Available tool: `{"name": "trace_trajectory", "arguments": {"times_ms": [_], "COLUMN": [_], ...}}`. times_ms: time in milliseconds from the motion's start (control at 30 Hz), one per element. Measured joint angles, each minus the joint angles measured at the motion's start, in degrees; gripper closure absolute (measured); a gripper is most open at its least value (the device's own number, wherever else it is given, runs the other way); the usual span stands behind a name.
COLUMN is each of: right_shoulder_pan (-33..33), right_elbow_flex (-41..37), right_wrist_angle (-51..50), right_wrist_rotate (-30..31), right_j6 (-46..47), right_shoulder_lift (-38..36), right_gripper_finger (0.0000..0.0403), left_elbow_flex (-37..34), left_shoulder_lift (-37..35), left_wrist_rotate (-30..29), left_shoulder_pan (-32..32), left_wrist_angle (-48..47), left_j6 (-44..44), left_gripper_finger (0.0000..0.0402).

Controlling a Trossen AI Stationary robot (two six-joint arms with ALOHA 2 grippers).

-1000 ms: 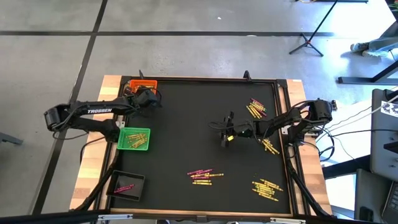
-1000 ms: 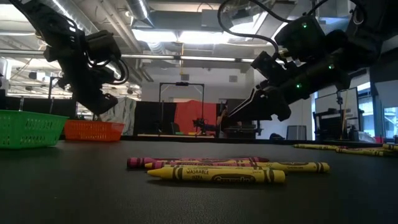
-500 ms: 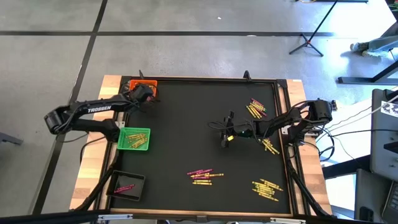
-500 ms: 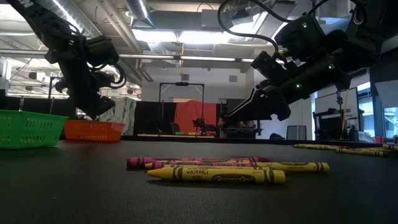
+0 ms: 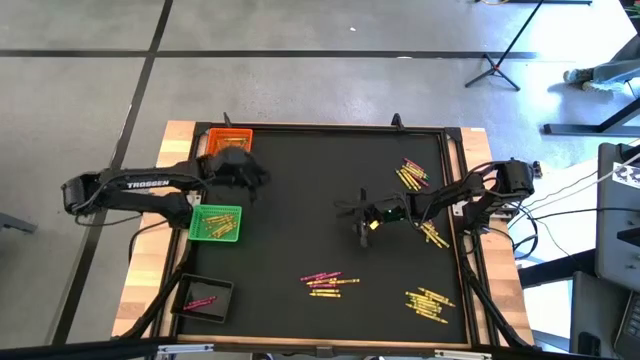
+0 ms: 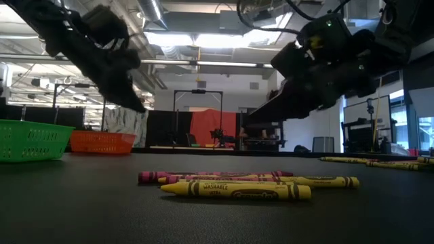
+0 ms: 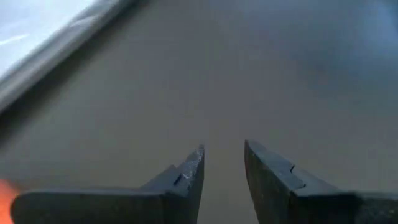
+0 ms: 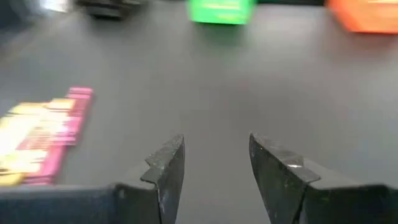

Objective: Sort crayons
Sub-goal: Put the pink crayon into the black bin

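Left claw (image 5: 252, 178) open and empty near the orange tray (image 5: 229, 139), right claw (image 5: 362, 213) open over the black tabletop (image 5: 300, 220), crayons (image 5: 330, 281) thin, yellow and pink, four loose piles, some in green tray (image 5: 215, 223), black tray (image 5: 203, 298).

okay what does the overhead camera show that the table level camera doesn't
Only the high view shows the black tray with pink crayons in it, the yellow crayons inside the green tray, and the crayon piles near the right arm. Only the low view shows the printed labels on the nearest crayons and the room behind the table. Both show the orange tray, the green tray, and the left gripper and right gripper above the mat.
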Motion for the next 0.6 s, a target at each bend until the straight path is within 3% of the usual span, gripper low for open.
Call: {"name": "trace_trajectory", "arguments": {"times_ms": [67, 167, 367, 600], "right_shoulder_pan": [1.34, 4.90, 10.25, 12.75], "right_elbow_flex": [0.36, 0.99, 3.58, 3.98], "right_wrist_angle": [0.04, -0.09, -1.34, -4.38], "right_wrist_rotate": [-4.47, -5.08, -0.82, 6.31], "right_j6": [1.28, 1.40, 1.08, 1.29], "right_shoulder_lift": [0.20, 0.56, 2.84, 3.04], "right_gripper_finger": [0.0223, 0.0223, 0.0223, 0.0223], "left_elbow_flex": [0.00, -0.03, -0.04, 0.02], "left_shoulder_lift": [1.43, 3.99, 11.62, 25.63], "left_wrist_rotate": [2.95, 3.19, 1.02, 1.74], "left_shoulder_pan": [-4.83, -12.73, -25.21, -35.75], "left_wrist_angle": [3.56, 8.76, 17.96, 34.26], "left_j6": [-0.31, -1.61, -3.45, -7.98], "left_gripper_finger": [0.0304, 0.0304, 0.0304, 0.0305]}}
